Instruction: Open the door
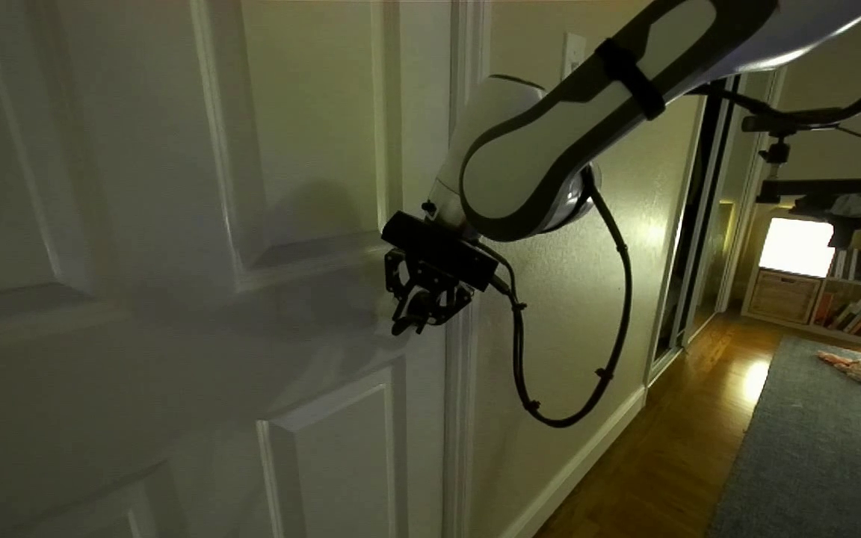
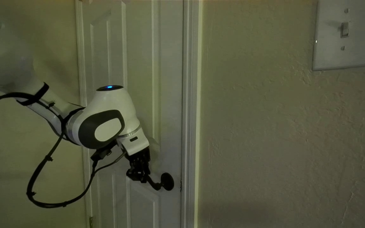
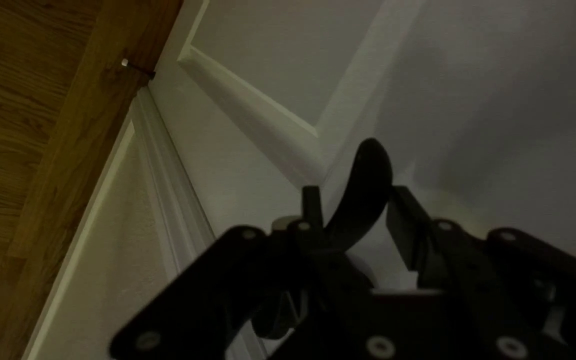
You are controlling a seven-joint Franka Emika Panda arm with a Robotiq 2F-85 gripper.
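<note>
The white panelled door (image 1: pixel 326 321) stands closed in its frame and also shows in an exterior view (image 2: pixel 171 95) and in the wrist view (image 3: pixel 468 75). Its dark lever handle (image 2: pixel 154 183), with a round rosette near the latch edge, runs into my gripper (image 2: pixel 139 178). In the wrist view the lever (image 3: pixel 366 182) passes at a slant between the fingers of my gripper (image 3: pixel 355 205). The fingers are partly closed around it, with the lever's curved tip sticking out past them. My gripper also shows in an exterior view (image 1: pixel 421 314), close against the door; the handle is mostly hidden there.
The door frame (image 2: pixel 190 95) borders the latch side, with a textured wall and a light switch (image 2: pixel 345 34) beyond. A black cable loop (image 1: pixel 572 418) hangs from the arm by the wall. A bookshelf (image 1: pixel 834 284) and grey rug (image 1: pixel 804 448) are farther back. A small doorstop (image 3: pixel 138 69) is near the floor.
</note>
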